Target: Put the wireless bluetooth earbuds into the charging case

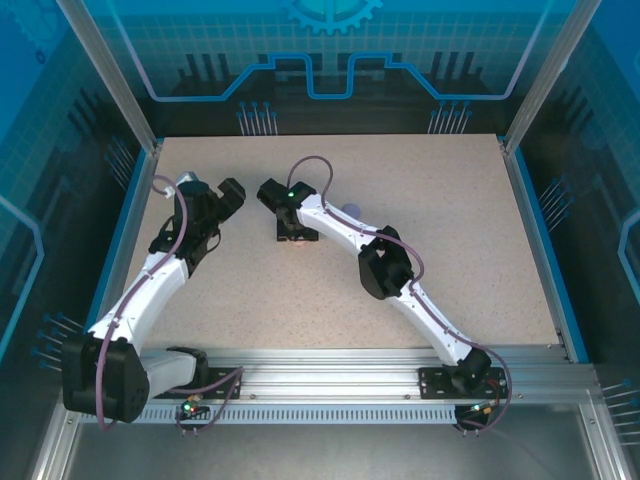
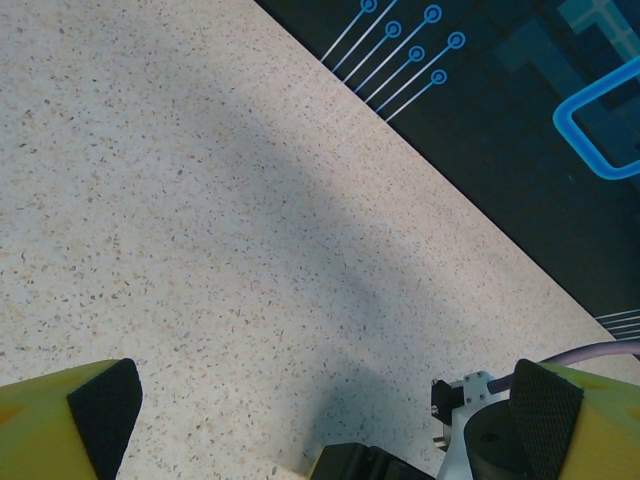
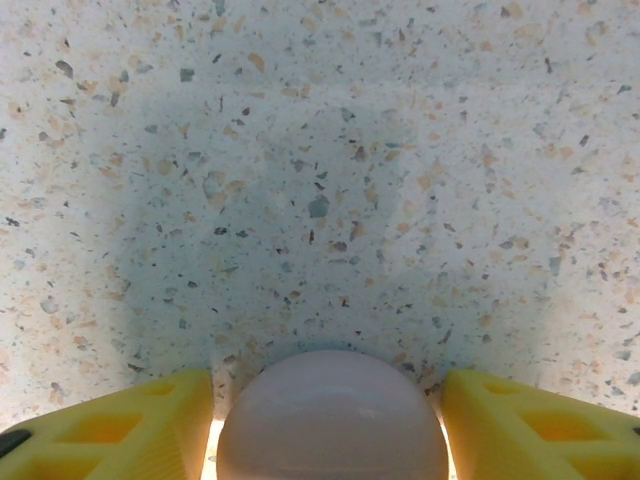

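A round, pale pinkish charging case (image 3: 332, 425) lies on the speckled table. My right gripper (image 3: 325, 392) points straight down over it, and its yellow fingers (image 3: 150, 420) stand close on either side with thin gaps showing, so the jaws are open around the case. In the top view this gripper (image 1: 297, 234) is at the table's middle-left, with a bit of the case (image 1: 300, 246) showing just under it. My left gripper (image 2: 325, 410) is wide open over bare tabletop with nothing between its fingers; from above it (image 1: 218, 203) hangs left of the right gripper. The earbuds are out of view.
A small lilac thing (image 1: 350, 208) peeks out from behind the right arm's forearm (image 1: 345, 228). The table (image 1: 450, 230) has a blue raised rim, and the dark back wall (image 2: 520, 130) lies just beyond the left gripper. Free surface spreads to the right.
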Robot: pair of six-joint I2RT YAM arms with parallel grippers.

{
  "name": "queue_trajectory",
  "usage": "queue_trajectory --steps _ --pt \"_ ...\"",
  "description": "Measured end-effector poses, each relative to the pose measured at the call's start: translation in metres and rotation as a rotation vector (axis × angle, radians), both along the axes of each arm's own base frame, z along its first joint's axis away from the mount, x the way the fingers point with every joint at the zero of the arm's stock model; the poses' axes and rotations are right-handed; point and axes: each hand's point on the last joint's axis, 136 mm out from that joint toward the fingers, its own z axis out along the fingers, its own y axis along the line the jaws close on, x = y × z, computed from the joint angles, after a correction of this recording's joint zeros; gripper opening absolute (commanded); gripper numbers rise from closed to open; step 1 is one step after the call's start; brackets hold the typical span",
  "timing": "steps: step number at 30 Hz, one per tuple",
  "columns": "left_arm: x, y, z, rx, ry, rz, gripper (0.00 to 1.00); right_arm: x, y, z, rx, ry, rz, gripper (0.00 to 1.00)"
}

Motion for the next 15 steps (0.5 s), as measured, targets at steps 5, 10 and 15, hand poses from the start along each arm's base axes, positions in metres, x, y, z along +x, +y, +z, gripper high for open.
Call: queue_trajectory --steps 5,10,15 --pt "0.0 0.0 -0.001 -0.003 0.003 0.002 0.99 -0.001 0.001 0.001 0.007 -0.005 -0.007 0.44" --pt "-0.001 -0.001 -0.003 -0.007 0.008 -0.003 0.99 -0.006 -0.005 0.002 0.002 0.006 -0.012 0.4" --pt "-0.005 -0.012 -0.021 -0.06 0.027 -0.053 0.99 -0.02 -0.02 0.005 -0.019 0.038 -0.025 0.4"
